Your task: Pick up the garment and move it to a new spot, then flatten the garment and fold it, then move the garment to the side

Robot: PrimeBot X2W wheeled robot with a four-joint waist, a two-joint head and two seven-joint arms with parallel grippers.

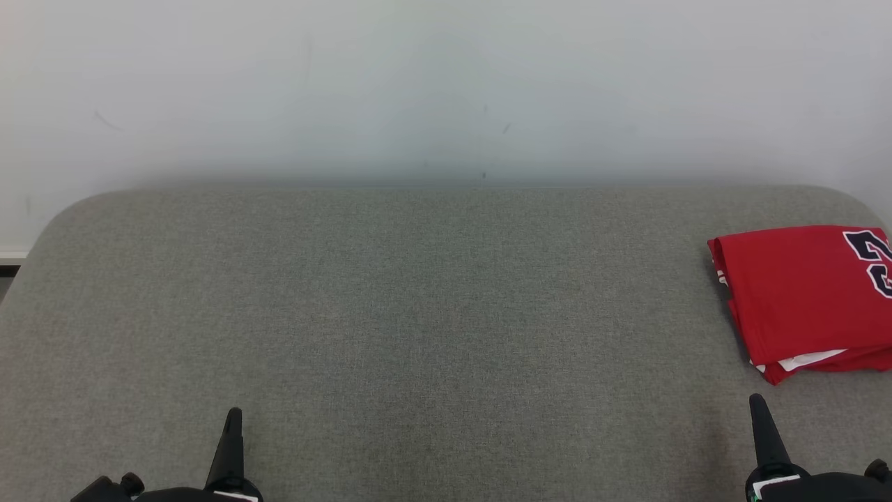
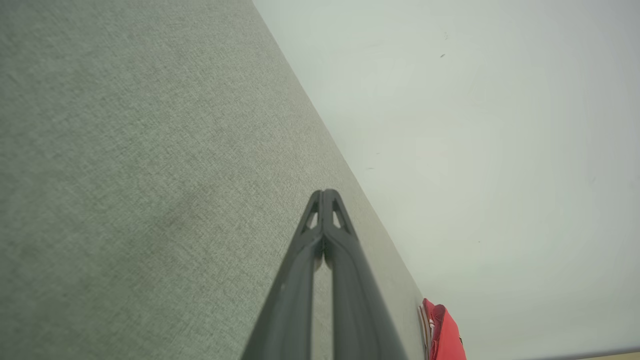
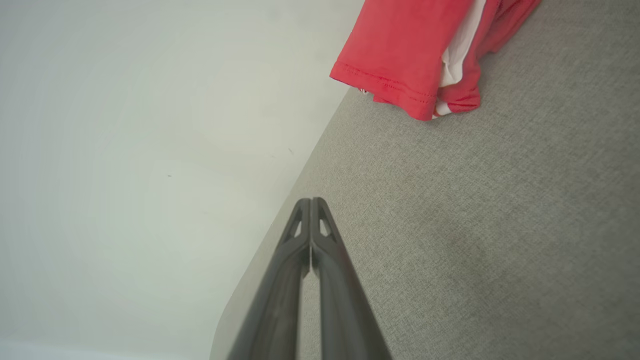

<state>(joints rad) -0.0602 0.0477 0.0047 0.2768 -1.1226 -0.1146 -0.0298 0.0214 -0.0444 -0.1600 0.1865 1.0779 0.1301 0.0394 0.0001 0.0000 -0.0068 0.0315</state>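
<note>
The folded garment (image 1: 801,293) lies at the bench's (image 1: 418,293) right edge, with the left tool (image 1: 233,416) and right tool (image 1: 756,402) each shut and empty, only the right one near its near edge, so the last move aside looks done and I'd guess nothing is needed next but keeping clear.

A table (image 1: 418,314) covered in grey-green woven fabric, with rounded far corners, stood before a pale wall (image 1: 446,84). The wall bore a few small dark marks (image 1: 506,128), and the light was soft and even.
</note>
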